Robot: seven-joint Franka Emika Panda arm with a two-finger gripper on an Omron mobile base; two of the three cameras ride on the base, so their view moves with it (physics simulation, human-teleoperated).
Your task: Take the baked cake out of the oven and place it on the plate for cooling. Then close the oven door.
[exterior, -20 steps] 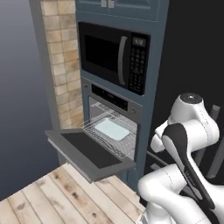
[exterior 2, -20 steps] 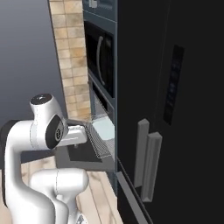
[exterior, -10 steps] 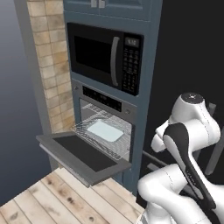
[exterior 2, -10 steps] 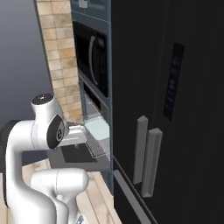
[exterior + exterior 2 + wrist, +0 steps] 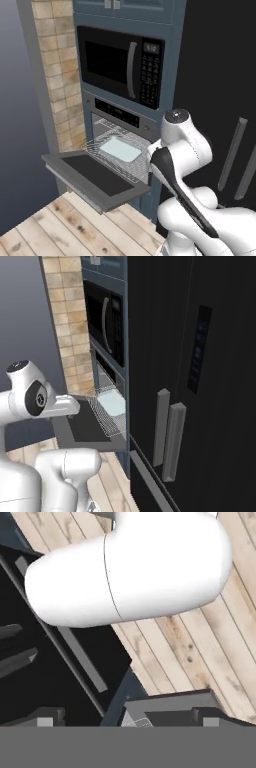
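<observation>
1 oven (image 5: 117, 116) sits in the tall blue-grey cabinet, below 1 black microwave (image 5: 120, 64). Its 1 oven door (image 5: 95, 175) hangs fully dropped, flat like a shelf, its dark glass facing up. 1 wire rack (image 5: 116, 156) is pulled partway out over the door and carries 1 pale rectangular tray (image 5: 120, 148); the right base view shows the same tray (image 5: 111, 402) on the rack beside the dark fridge (image 5: 200, 381) with its 2 upright grey handles (image 5: 167, 436). The baked cake is too small to make out on the tray or rack. The hand view looks down at the plank floor (image 5: 200, 642) and the door's edge (image 5: 170, 704); the tool (image 5: 127, 721) stands wide with nothing between its 2 tips, which peek up at the bottom of that view. Compared with 1 second ago, both base cameras have shifted, so the oven and microwave sit further left in the left base view, while the arm's pose looks unchanged.
</observation>
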